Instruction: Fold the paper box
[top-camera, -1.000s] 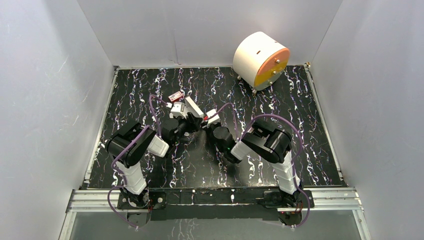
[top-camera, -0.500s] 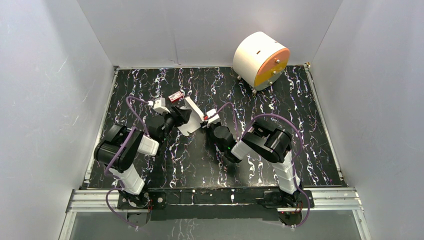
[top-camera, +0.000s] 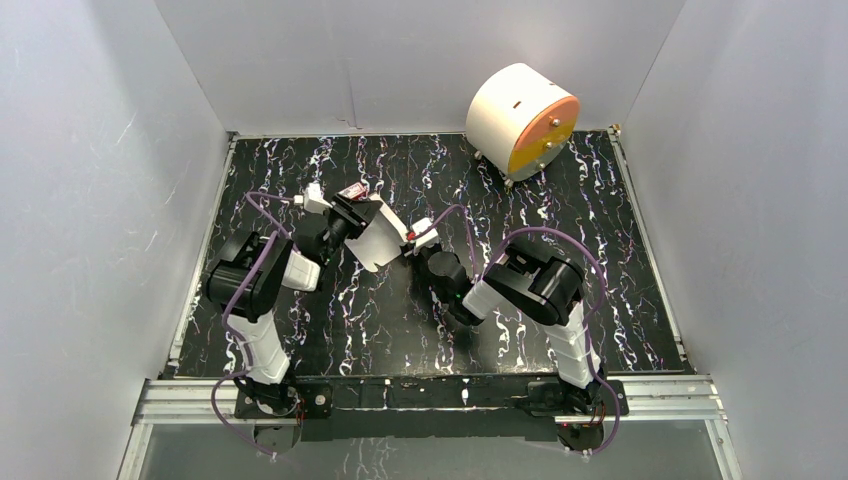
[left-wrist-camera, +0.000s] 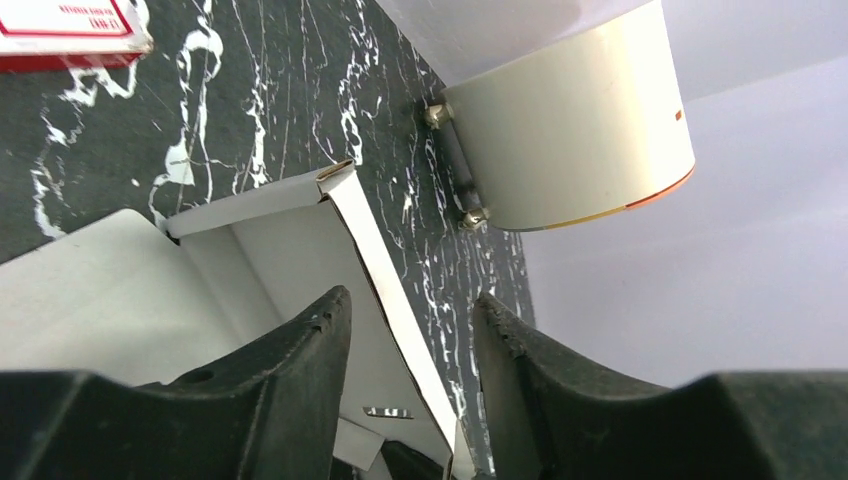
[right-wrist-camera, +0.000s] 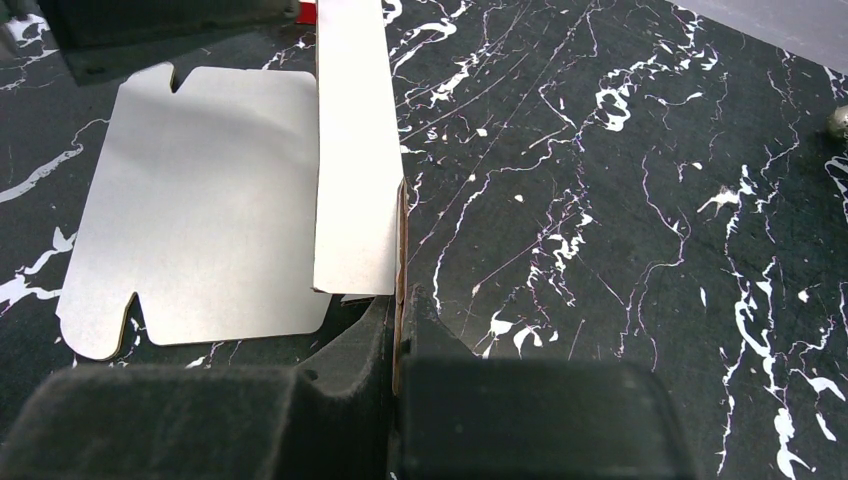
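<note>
Both arms meet at the paper box (top-camera: 377, 243), mid-table (top-camera: 600, 230).
My right gripper (right-wrist-camera: 398, 300), elbow folded, forearm pointing left, is clamped on the box's upright flap edge; my left gripper (left-wrist-camera: 410, 310) reaches forward, jaws apart, straddling a raised flap.

A large white cylinder (top-camera: 515, 110) lies on its side in the upper right of the top view, at the far edge of the table (top-camera: 620, 270). Its round orange face (top-camera: 543, 133) points toward the lower right. In the left wrist view the cylinder (left-wrist-camera: 570, 120) fills the upper right, and two small metal feet (left-wrist-camera: 436, 114) are seen at its left edge. A small red item (top-camera: 351, 192) lies flat, left of centre in the top view. In the left wrist view the red item (left-wrist-camera: 60, 30) is cut off by the upper left corner and shows a white label. The table is black with white veins. Pale walls (top-camera: 400, 60) stand on three sides, and a metal rail (top-camera: 430, 397) runs along the bottom.
</note>
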